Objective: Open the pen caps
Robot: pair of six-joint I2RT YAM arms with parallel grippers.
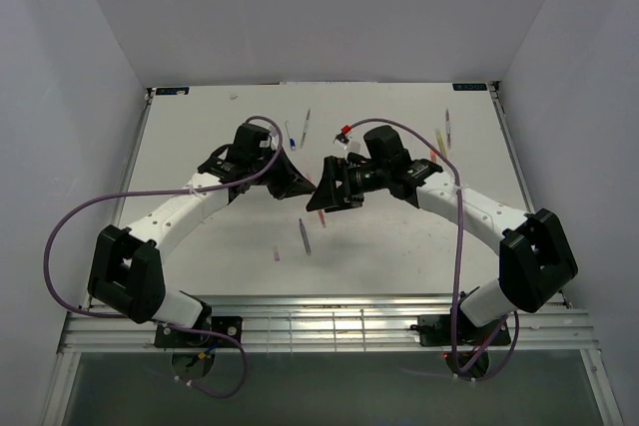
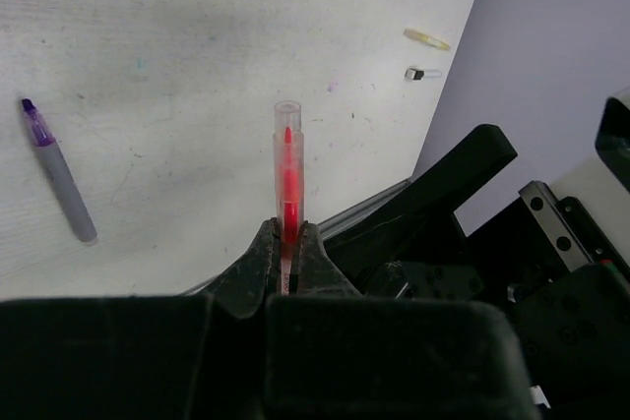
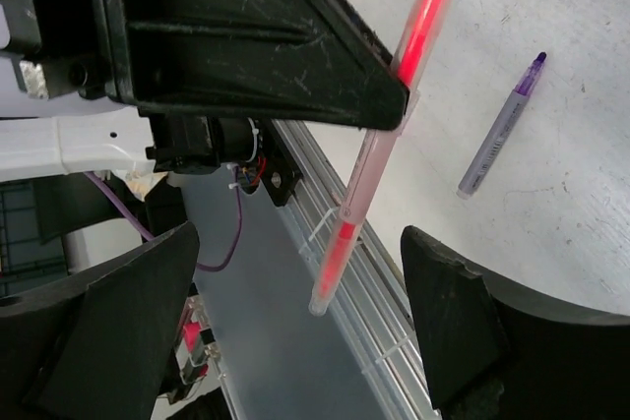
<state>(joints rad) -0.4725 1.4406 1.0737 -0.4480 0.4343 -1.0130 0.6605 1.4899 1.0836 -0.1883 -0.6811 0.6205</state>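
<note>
My left gripper [image 2: 286,228] is shut on a red pen [image 2: 287,179] and holds it above the table. The pen's translucent cap [image 2: 286,120] is on its free end. In the right wrist view the same red pen [image 3: 379,159] sticks out below the left gripper's finger, and its cap [image 3: 333,263] hangs between my right gripper's two fingers without touching them. My right gripper [image 3: 300,272] is open. In the top view the left gripper [image 1: 297,183] and right gripper [image 1: 322,197] meet tip to tip at mid-table, and the pen is partly hidden between them.
A purple pen [image 1: 305,236] lies on the table below the grippers; it also shows in the left wrist view [image 2: 57,169] and the right wrist view [image 3: 502,125]. Several more pens and small caps [image 1: 344,132] lie scattered toward the back. A metal rail [image 1: 329,321] runs along the near edge.
</note>
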